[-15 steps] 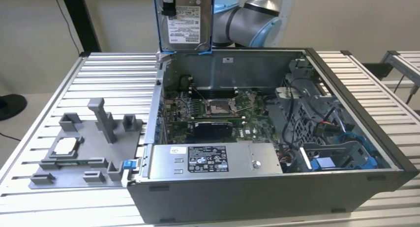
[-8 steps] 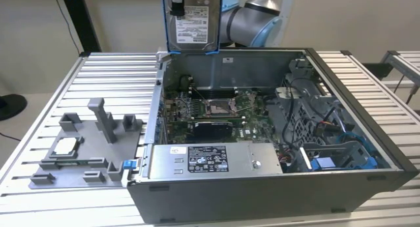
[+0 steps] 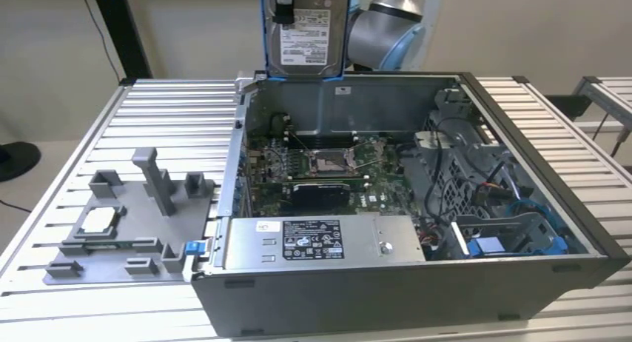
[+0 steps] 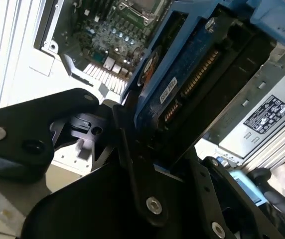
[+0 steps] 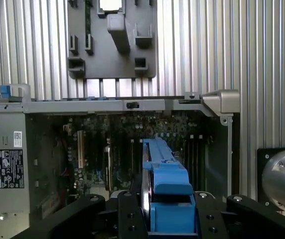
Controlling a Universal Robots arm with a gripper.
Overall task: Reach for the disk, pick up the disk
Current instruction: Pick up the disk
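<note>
Item: disk (image 3: 308,35). Loc.: held aloft and upright above the far side of case (image 3: 395,297), label facing near, seen in the exterior view. Grip: gripper (image 5: 167,215) is closed on the disk, black fingers (image 5: 128,219) on either side of its edge in the first wrist view, so pick-up looks done. Risks (est.): 1) slip, since the disk faces are smooth metal and the hold seems to sit on a narrow edge and partly on plastic. A drop would land on board (image 3: 326,172), w/ its open socket and fine parts. 2) bracket (image 5: 165,169) may flex or creep under the squeeze, letting the disk tilt. 3) the lower edge could clip the case's far wall or snag cables (image 3: 464,179) on any low sideways travel. Materials/shapes: disk is a flat rect. slab of silver metal w/ matt white paper label. Bracket is blue moulded plastic, slightly glossy, framing the sides. The second wrist view shows the disk's underside as a blue circuit board w/ a row of gold contacts. Case is an open grey sheet-steel box w/ thin hard rims. Board is dark green and densely studded. PSU (image 3: 316,242) is a silver box w/ black label at the near side. Fixture (image 3: 129,209) is a grey matt plastic tray w/ posts and slots at the exterior view's left, carrying a small square silver chip (image 3: 99,220). Table (image 3: 168,105) is ribbed aluminium slats. Arm (image 3: 385,24) is rounded silver metal w/ pale blue caps.
</note>
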